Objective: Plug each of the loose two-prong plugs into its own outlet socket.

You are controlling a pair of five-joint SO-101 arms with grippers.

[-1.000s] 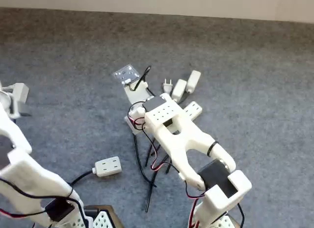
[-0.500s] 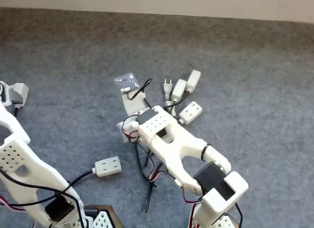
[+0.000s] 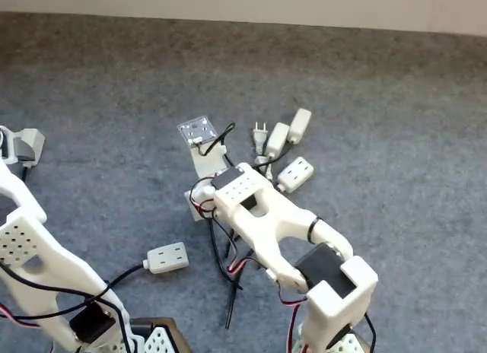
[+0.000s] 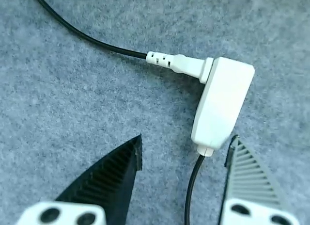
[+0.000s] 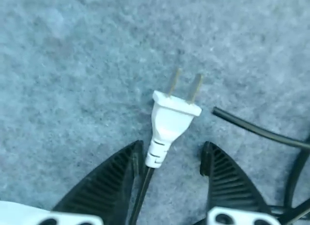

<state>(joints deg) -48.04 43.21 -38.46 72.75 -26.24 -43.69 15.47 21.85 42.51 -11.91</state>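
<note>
Grey carpet (image 3: 396, 140) covers the whole work surface.

- Nearest: outlet socket (image 3: 167, 256), white, lying flat between the two arms. Its black cord (image 3: 125, 275) runs toward the left arm's base.
- Left gripper (image 4: 186, 142): jaws spread wide, holding nothing. One dark finger (image 4: 118, 174) and one grey finger (image 4: 247, 179). The high view places it at the table's left edge.
- White block (image 4: 223, 101), on the carpet just past the left fingertips and nearer the grey one. A black lead (image 4: 82, 36) enters it through a ribbed collar. A second lead leaves its near end.
- Right gripper (image 5: 172, 145): jaws parted, gripping nothing. It hangs low over the carpet mid-table.
- Two-prong plug (image 5: 170, 119), white, flat on the carpet with its ribbed tail between the right jaws. The prongs point away from the gripper. Contact with either finger cannot be told.
- Second outlet socket (image 3: 295, 173), white, just beside the right arm (image 3: 266, 216).
- Farther: small pronged plug (image 3: 260, 132), with two white plug bodies (image 3: 289, 130) just beside it. Whether this is the plug seen between the right jaws cannot be told.
</note>
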